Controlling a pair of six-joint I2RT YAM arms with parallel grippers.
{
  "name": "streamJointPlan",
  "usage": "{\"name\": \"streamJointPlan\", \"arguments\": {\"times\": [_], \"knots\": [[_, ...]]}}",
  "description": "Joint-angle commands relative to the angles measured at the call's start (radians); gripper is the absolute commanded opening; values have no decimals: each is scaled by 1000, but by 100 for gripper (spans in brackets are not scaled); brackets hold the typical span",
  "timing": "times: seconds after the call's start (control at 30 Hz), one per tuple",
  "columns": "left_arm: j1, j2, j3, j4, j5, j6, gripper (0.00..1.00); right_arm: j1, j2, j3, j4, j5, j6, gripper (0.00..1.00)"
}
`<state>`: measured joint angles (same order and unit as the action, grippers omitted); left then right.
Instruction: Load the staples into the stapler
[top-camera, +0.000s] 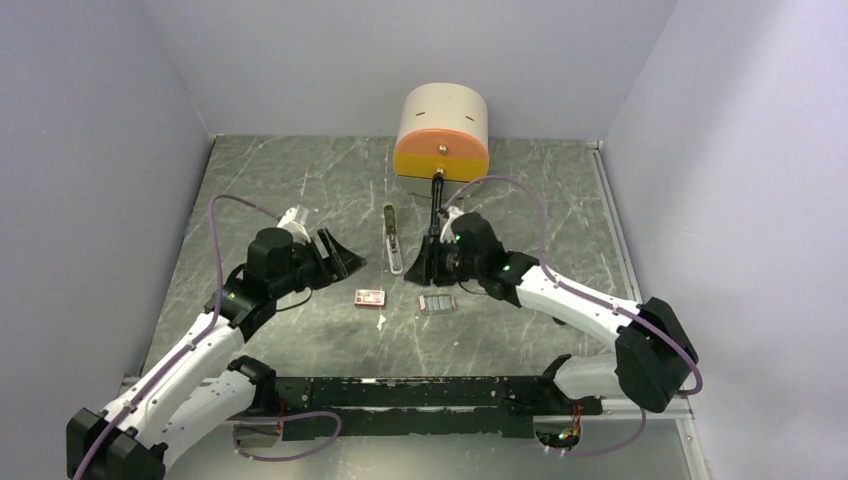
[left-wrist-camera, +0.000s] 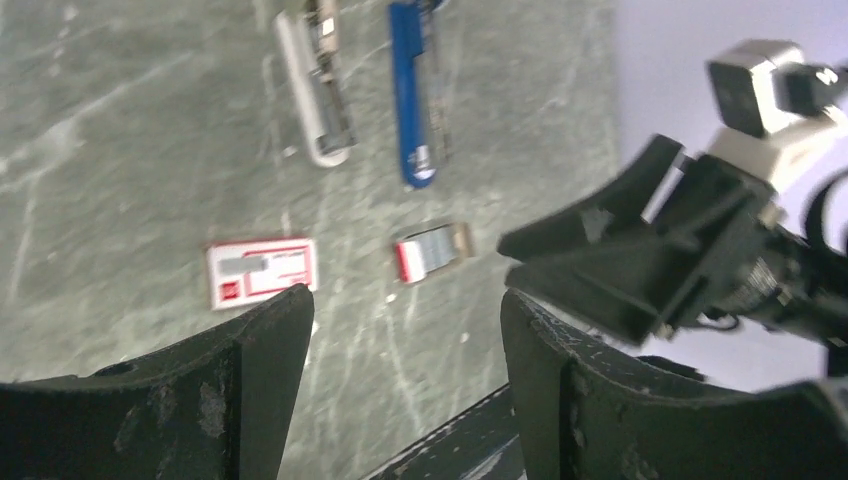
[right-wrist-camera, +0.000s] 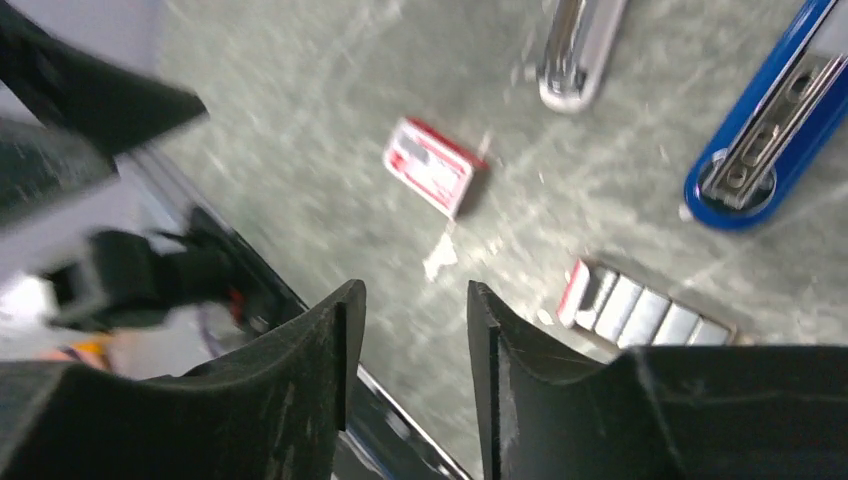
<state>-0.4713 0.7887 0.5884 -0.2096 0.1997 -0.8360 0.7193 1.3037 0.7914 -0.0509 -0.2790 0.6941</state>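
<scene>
Grey-green marbled table (top-camera: 300, 190), with a beige drum (top-camera: 441, 130) (orange-faced) at the back. Left gripper (left-wrist-camera: 405, 310): hangs left of centre, jaws wide apart, grips nothing. Right gripper (right-wrist-camera: 415, 295): sits low at centre, jaws parted a little, nothing between them. Staplers (left-wrist-camera: 315, 95): two lie side by side, one silvery and one blue. Red-and-white box (top-camera: 369, 296): lies flat, near the silvery stapler's near end. Staples (right-wrist-camera: 645, 310): rest on the table in what looks like a small red-ended tray, just right of the box, apart from the staplers, beside the right gripper.
</scene>
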Motion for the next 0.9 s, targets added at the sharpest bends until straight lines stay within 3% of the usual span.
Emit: {"name": "streamJointPlan", "arguments": {"times": [0.0,0.2,0.37,0.57,0.87], "knots": [[-6,6,-2,-120,-92,58,74,140,10,34,-260,203,-183,49],[-6,31,67,-212,-198,90,73,396,94,48,-366,335,-234,57],[-6,24,94,-272,-309,99,73,588,160,74,-381,308,-381,58],[-4,20,88,-278,-308,101,73,658,232,112,-348,283,-492,54],[-5,12,76,-281,-305,104,74,682,321,150,-285,209,-529,34]]}}
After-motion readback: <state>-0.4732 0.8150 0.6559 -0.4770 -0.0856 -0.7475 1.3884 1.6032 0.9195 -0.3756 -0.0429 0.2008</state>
